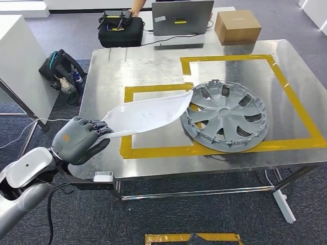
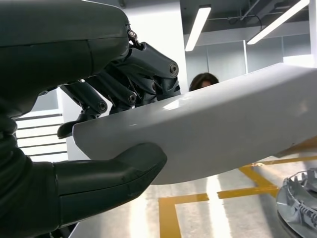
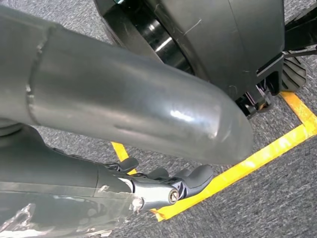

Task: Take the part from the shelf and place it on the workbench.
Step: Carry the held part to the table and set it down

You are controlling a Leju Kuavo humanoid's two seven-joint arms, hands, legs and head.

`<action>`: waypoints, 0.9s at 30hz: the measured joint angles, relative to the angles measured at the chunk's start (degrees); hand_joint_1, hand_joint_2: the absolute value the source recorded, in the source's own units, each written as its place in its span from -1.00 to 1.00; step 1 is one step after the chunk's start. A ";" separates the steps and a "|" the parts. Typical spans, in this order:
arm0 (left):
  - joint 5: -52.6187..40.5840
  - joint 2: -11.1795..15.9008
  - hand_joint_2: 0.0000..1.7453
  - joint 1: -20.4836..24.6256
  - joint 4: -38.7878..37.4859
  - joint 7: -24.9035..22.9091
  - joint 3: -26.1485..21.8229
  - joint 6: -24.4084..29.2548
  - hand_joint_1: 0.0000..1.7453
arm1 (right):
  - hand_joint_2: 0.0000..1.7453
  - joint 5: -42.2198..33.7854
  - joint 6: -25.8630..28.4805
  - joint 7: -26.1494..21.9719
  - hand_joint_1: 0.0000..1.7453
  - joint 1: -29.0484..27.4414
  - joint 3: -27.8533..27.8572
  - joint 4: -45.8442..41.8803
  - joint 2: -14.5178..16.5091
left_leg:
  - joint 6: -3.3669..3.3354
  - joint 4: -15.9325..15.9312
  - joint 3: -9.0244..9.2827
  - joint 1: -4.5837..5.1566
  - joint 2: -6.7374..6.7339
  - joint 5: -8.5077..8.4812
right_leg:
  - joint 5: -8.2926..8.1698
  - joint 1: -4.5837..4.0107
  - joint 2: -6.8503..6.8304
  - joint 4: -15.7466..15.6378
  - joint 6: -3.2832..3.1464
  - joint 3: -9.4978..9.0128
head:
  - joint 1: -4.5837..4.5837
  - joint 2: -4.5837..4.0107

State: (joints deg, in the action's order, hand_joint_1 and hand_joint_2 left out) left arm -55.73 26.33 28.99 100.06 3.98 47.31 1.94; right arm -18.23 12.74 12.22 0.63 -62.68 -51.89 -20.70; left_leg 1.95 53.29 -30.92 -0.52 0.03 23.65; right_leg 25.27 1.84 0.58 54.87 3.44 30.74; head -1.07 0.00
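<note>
The part is a long, curved white plastic panel. My left hand grips its near end at the workbench's front left corner, thumb under it and fingers over it. In the left wrist view the panel runs out from the hand a little above the steel workbench. Its far tip reaches over the edge of a grey wheel cover, which lies on the bench across the yellow tape outlines. My right hand hangs over the carpet, holding nothing, its fingers loosely extended.
Behind the bench stand a laptop, a cardboard box and a black case, with a person's hand by the case. A black bag lies on the floor beside a white table at the left.
</note>
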 joint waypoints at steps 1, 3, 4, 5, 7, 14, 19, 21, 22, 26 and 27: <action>0.14 -0.03 1.00 0.11 -0.02 0.00 0.13 -0.08 1.00 | -1.00 0.13 -0.14 0.00 -1.00 -0.03 0.11 0.01 0.01 | 0.00 0.00 0.00 0.00 0.00 0.00 | 0.00 0.00 0.00 0.00 0.00 0.00 | 0.01 0.00; 0.32 -0.10 1.00 0.44 -0.05 -0.01 0.29 -0.28 1.00 | -1.00 0.44 -0.43 0.01 -1.00 -0.09 0.40 0.01 0.02 | 0.00 0.00 0.00 0.00 0.00 0.00 | 0.00 0.00 0.00 0.00 0.00 0.00 | 0.01 0.00; 0.36 -0.16 1.00 0.66 -0.05 -0.01 0.35 -0.37 1.00 | -1.00 0.62 -0.57 0.02 -1.00 -0.11 0.57 0.01 0.03 | 0.00 0.00 0.00 0.00 0.00 0.00 | 0.00 0.00 0.00 0.00 0.00 0.00 | 0.01 0.00; 0.37 -0.22 1.00 0.90 -0.06 -0.01 0.44 -0.42 1.00 | -1.00 0.80 -0.74 0.02 -1.00 -0.11 0.73 0.01 0.05 | 0.00 0.00 0.00 0.00 0.00 -0.01 | -0.01 0.00 0.00 0.00 0.01 0.00 | 0.00 0.00; 0.38 -0.34 1.00 1.41 -0.08 -0.01 0.70 -0.52 1.00 | -1.00 1.25 -1.14 0.02 -1.00 -0.10 1.04 0.05 0.22 | -0.27 0.30 -0.10 0.09 0.00 0.14 | -0.10 0.19 0.01 -0.11 0.20 -0.02 | 0.01 0.00; 0.52 -1.08 1.00 3.00 -0.37 0.00 1.72 -0.76 1.00 | -1.00 2.30 -2.22 -0.13 -1.00 0.03 1.98 0.35 0.91 | -2.92 -1.49 1.30 0.14 -0.14 0.84 | -0.18 0.36 -0.21 1.91 1.24 1.02 | -0.19 0.00; 0.79 -1.69 1.00 3.37 -1.22 -0.12 2.35 -1.03 1.00 | -1.00 2.90 -2.78 -0.11 -1.00 -0.30 2.71 0.55 1.08 | -3.02 -1.49 2.56 0.19 -0.18 1.50 | 4.67 0.15 -0.13 17.08 0.91 10.75 | -0.63 0.00; 0.91 -1.85 1.00 3.31 -1.63 -0.27 2.75 -1.21 1.00 | -1.00 3.29 -3.07 -0.02 -1.00 -0.74 3.05 0.65 1.09 | -2.31 -1.36 3.83 -0.21 -0.11 2.44 | 1.75 0.43 -0.26 14.38 1.60 10.78 | -0.67 0.00; 0.96 -1.87 1.00 3.30 -1.80 -0.33 2.90 -1.29 1.00 | -1.00 3.44 -3.15 0.01 -1.00 -0.90 3.27 0.68 1.10 | -1.73 -1.24 4.61 -0.45 -0.12 3.10 | -0.78 0.71 -0.46 10.23 2.08 9.26 | -0.69 0.00; 1.12 -1.90 1.00 3.54 -2.34 -0.55 3.03 -1.60 1.00 | -1.00 3.89 -3.38 0.20 -1.00 -1.11 3.97 0.86 1.87 | 0.05 -0.44 6.15 -0.61 -0.20 5.37 | -3.19 0.94 -0.60 2.63 1.09 6.04 | -1.16 0.00; 1.25 -1.95 1.00 3.63 -2.39 -0.63 3.02 -1.68 1.00 | -1.00 3.98 -3.40 0.23 -1.00 -1.10 4.14 0.87 1.86 | 0.27 -0.12 5.89 -0.64 -0.18 5.23 | -2.96 0.87 -0.40 2.97 0.33 5.89 | -1.13 0.00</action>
State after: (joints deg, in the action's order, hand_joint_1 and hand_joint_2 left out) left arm -54.48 24.39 32.62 97.66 3.35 50.33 0.26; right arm -14.25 9.34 12.45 -0.47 -58.54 -51.02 -18.84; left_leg 2.22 53.17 -25.02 -1.16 -0.16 28.88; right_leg 22.31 2.71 0.18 57.84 3.77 36.63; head -2.19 0.00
